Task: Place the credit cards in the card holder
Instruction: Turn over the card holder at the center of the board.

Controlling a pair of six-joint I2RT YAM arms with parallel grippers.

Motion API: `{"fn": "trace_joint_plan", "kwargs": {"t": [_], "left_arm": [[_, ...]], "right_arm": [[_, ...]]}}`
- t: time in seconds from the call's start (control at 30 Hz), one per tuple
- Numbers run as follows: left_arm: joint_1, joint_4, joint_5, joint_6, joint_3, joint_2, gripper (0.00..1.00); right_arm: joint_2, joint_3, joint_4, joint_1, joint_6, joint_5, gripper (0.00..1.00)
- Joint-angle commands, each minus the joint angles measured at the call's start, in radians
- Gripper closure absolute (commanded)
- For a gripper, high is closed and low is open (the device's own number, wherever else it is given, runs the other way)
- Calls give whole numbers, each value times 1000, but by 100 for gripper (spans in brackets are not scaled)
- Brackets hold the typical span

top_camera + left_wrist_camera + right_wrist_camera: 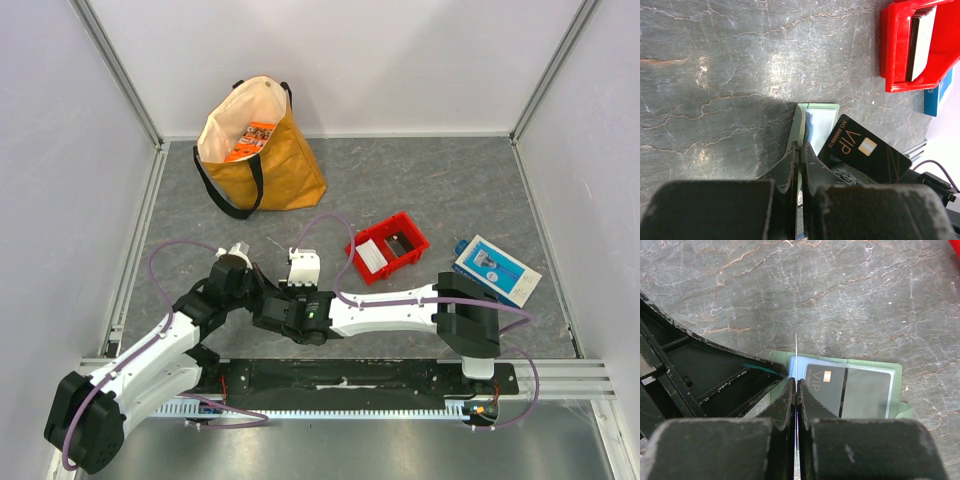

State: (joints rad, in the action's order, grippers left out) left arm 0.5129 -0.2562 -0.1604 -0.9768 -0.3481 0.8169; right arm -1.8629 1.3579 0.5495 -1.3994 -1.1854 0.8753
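Observation:
The pale-green card holder point(875, 367) is held open above the grey table under both grippers, hidden in the top view. My left gripper point(801, 146) is shut on the thin edge of its green flap point(801, 125), which stands raised. A light-blue card point(816, 122) sits inside. My right gripper point(796, 381) is shut on a thin credit card seen edge-on point(796, 352). In the left wrist view this is a black VIP card point(865, 150), tilted over the holder. A black VIP face point(825, 385) shows on the clear pocket; I cannot tell whether it is a card or a reflection.
A red bin point(388, 247) with a white card in it stands just right of the grippers. A blue-and-white box point(497, 268) lies further right. A tan tote bag point(258, 150) stands at the back left. A small white part of my own arm sits behind the grippers.

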Motion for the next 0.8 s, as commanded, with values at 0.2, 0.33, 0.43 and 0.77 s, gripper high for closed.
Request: {"fn": "trace_joint_plan", "kwargs": {"t": [0.2,0.33,0.43,0.77], "left_arm": [[3,32,-13,-31,1,-16,98],[3,32,-14,-31,1,-15,98],[3,32,-11,-33,3,-18,98],[4,23,10,-23,6,-9,98]], "right_arm": [[-28,15,-74,4,-45,-19,100],[-53,27,-47,0,-39,-27,100],[-73,56,32,-3,-55,-3,100],[-4,12,125,-10,-72,74,100]]}}
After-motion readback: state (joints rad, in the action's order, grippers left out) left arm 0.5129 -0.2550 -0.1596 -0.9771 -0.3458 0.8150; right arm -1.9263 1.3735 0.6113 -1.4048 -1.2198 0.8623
